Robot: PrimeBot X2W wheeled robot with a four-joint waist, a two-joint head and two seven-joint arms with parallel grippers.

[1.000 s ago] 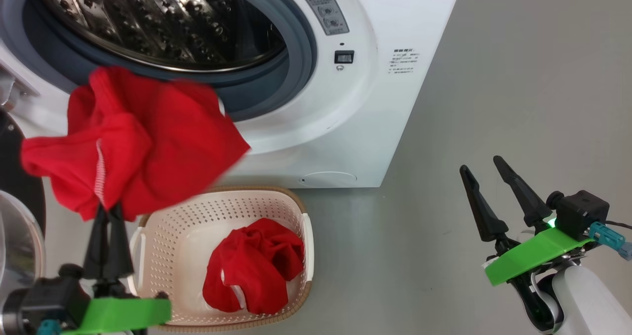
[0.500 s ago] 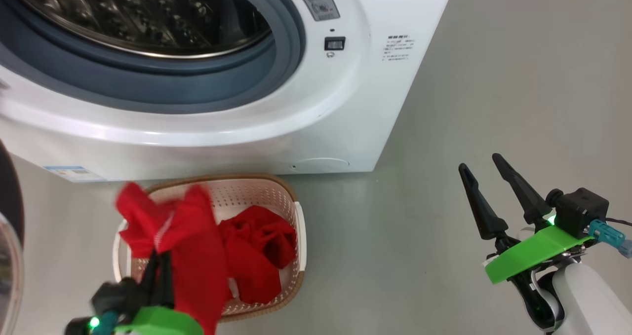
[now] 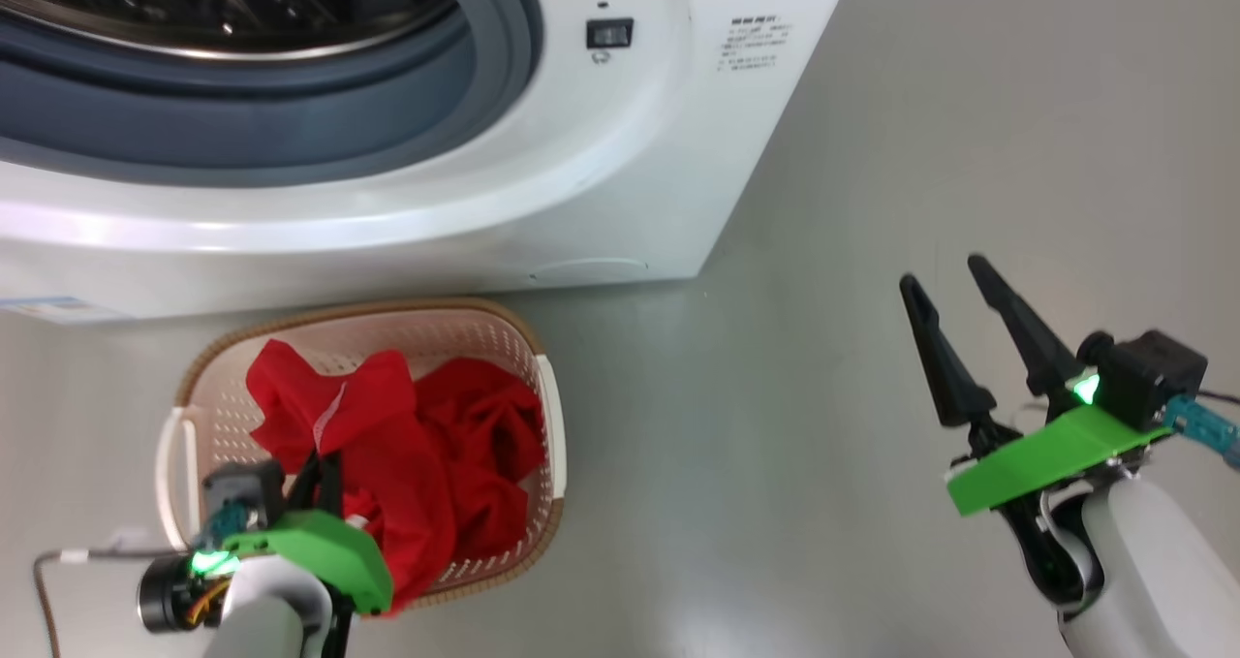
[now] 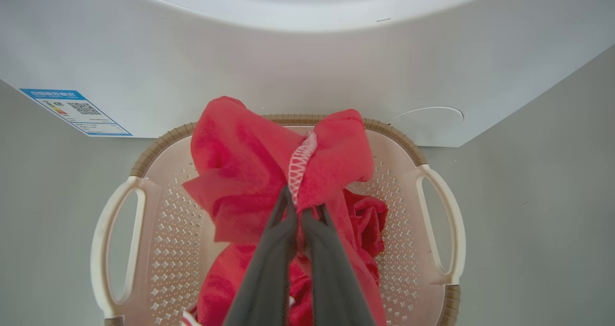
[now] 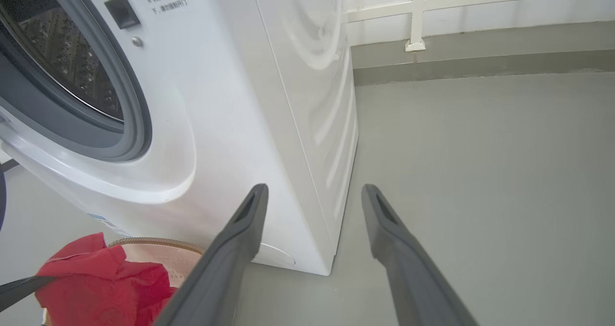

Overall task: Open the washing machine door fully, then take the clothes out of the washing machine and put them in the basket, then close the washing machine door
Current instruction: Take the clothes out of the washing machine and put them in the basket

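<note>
The white washing machine (image 3: 620, 183) stands with its drum opening uncovered; its door is out of view. Below its front sits the cream basket (image 3: 542, 387) with a brown rim. One red garment (image 3: 494, 445) lies inside it. My left gripper (image 3: 325, 469) is shut on a second red garment (image 3: 320, 406) with a white stitched edge, held over the basket's left half and draping into it. In the left wrist view the fingers (image 4: 274, 249) pinch that garment (image 4: 240, 163) above the basket (image 4: 399, 138). My right gripper (image 3: 945, 275) hangs open and empty over the floor at the right.
The blue label (image 4: 77, 112) and round cap (image 4: 427, 119) sit low on the machine's front, just behind the basket. Grey floor stretches to the right of the machine. A wall with a white rail (image 5: 418, 14) runs along the far side.
My left gripper has carried the red garment down from in front of the drum opening to the basket. The head camera has tilted down. The right arm has barely moved.
</note>
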